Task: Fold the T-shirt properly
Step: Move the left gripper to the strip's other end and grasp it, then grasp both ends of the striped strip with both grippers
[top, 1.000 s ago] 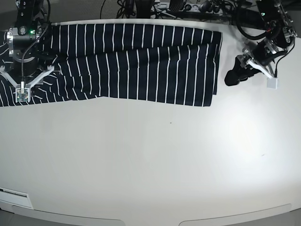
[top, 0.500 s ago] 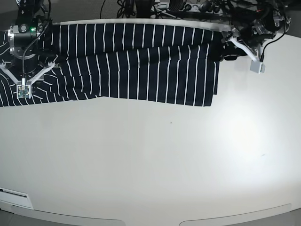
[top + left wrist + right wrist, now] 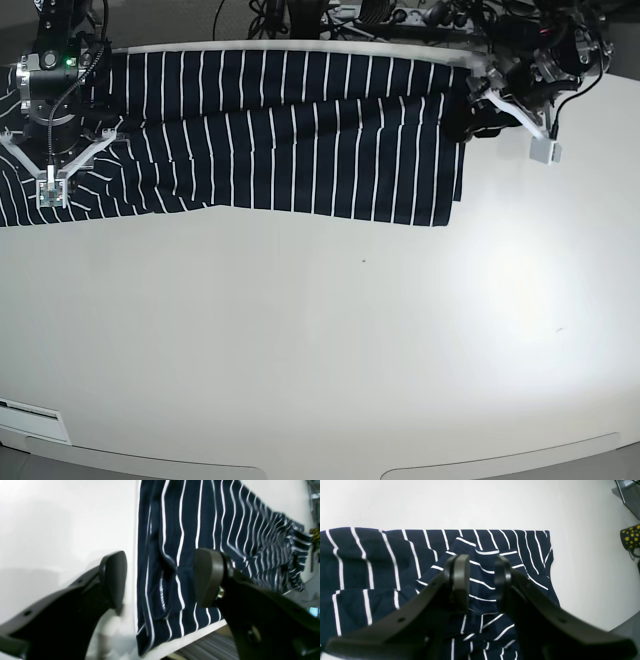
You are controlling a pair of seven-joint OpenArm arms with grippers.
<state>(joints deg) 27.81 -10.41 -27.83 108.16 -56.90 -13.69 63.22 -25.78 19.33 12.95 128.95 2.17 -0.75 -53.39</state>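
The T-shirt (image 3: 290, 135), dark navy with thin white stripes, lies spread in a long band along the far side of the white table (image 3: 330, 340). My left gripper (image 3: 161, 580) is open and well above the shirt's right hem near the far corner. One finger (image 3: 113, 580) is over the bare table and the other (image 3: 208, 577) is over the cloth (image 3: 190, 530). It shows at the top right of the base view (image 3: 468, 115). My right gripper (image 3: 482, 580) is open with a narrow gap, high above the bunched sleeve (image 3: 482, 555) at the shirt's left end.
A black mug with yellow dots (image 3: 630, 538) stands on the table past the shirt's left end. Cables and arm bases (image 3: 400, 15) crowd the back edge. The table's far edge (image 3: 190, 638) lies right behind the left gripper. The right arm (image 3: 48, 90) stands over the shirt's left end.
My left gripper moved from the bare table right of the shirt up to the shirt's far right corner. The right arm shifted slightly toward the back. The shirt lies as before.
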